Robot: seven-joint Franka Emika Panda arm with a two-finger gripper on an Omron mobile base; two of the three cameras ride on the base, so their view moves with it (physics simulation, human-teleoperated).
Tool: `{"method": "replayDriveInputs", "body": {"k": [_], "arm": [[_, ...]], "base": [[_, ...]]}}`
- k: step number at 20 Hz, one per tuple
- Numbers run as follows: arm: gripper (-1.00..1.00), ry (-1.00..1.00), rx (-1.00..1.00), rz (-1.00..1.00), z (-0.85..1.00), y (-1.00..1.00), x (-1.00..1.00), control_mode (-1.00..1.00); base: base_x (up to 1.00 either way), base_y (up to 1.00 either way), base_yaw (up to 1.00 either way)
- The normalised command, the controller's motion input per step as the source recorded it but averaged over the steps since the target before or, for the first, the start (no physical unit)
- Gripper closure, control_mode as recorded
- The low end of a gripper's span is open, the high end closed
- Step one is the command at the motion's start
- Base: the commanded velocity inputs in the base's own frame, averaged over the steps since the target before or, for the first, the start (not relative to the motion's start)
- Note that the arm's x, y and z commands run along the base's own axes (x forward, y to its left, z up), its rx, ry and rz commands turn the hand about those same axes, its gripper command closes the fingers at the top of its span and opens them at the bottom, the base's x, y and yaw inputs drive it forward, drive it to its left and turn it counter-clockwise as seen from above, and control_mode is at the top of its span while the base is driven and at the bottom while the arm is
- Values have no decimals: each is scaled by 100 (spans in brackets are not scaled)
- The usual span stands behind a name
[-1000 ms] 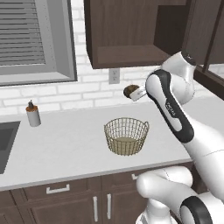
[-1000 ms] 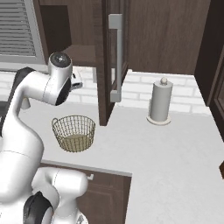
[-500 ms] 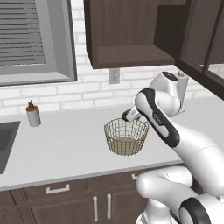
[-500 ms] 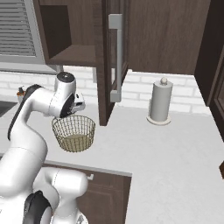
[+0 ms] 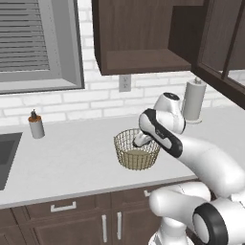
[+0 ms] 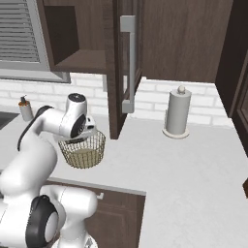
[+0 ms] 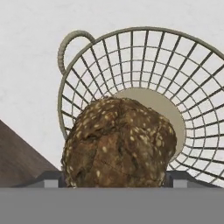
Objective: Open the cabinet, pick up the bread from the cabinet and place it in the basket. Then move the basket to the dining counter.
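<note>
In the left base view, the arm has swung down from in front of the cabinet (image 5: 139,43) over the last second, and its hand now dips into the mouth of the basket (image 5: 137,150), which stands on the white worktop (image 5: 72,158) below the open cabinet. The gripper (image 5: 142,140) sits at the basket's rim, on the side toward the paper towel roll (image 5: 194,100). A soap dispenser (image 5: 35,125) stands well apart from the basket, toward the sink.

In the right base view the same descent shows: the hand that was level with the cabinet's lower shelf is now low over the basket (image 6: 83,151), with the gripper (image 6: 87,131) just inside its rim. The cabinet's glass door (image 6: 127,63) hangs open just beside the basket, and the paper towel roll (image 6: 176,114) stands beyond it.

In the hand view, the bread (image 7: 118,146) fills the space between the fingertips; the jaws stand wide and pinch the loaf on both sides. Behind it lie the basket's (image 7: 87,78) mesh wall and flat bottom, so the bread hangs above the basket floor, not yet resting on it.

By my judgement the carry is done and letting go of the bread comes next; moving the basket to the dining counter remains.
</note>
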Motion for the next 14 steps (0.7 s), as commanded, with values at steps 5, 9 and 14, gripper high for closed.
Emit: {"method": "replayDriveInputs", "body": {"k": [5, 9, 14], "arm": [[100, 0, -7, 0, -38, 0, 25, -100], [100, 0, -6, 0, -47, 0, 31, -100], [100, 0, -5, 0, -49, 0, 30, -100]], "base": [[0, 0, 0], [0, 0, 0], [0, 0, 0]]}}
